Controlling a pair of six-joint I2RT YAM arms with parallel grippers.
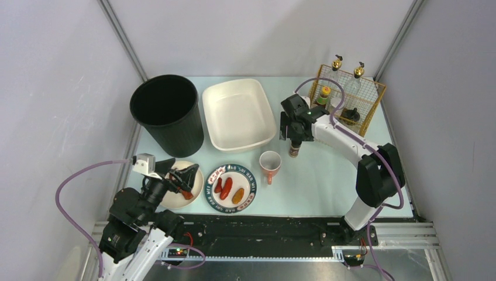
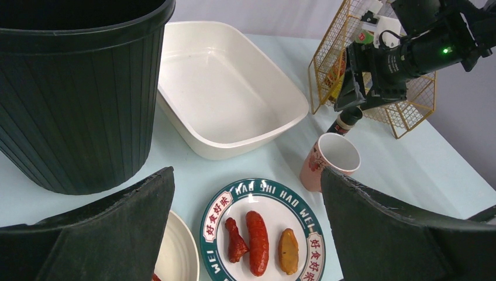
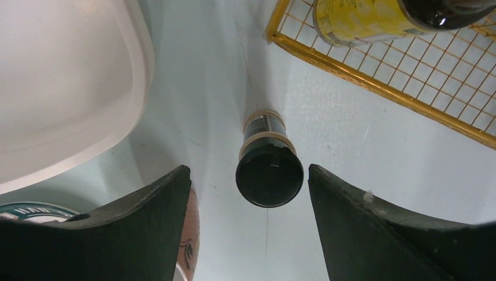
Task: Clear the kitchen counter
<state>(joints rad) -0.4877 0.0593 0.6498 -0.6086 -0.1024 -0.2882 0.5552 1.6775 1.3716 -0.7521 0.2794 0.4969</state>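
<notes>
The pale mint-green kitchen counter holds a patterned plate with a red sausage, a chicken drumstick and a yellow piece, a pink cup, a plain white plate and a small black-capped bottle. My right gripper is open just above the upright bottle; in the right wrist view the bottle's cap shows between the spread fingers of the gripper. My left gripper is open and empty above the white plate; in the left wrist view it frames the patterned plate.
A black bin stands at the back left and a white tub beside it. A gold wire rack with bottles stands at the back right. The pink cup is close to the right gripper's left finger.
</notes>
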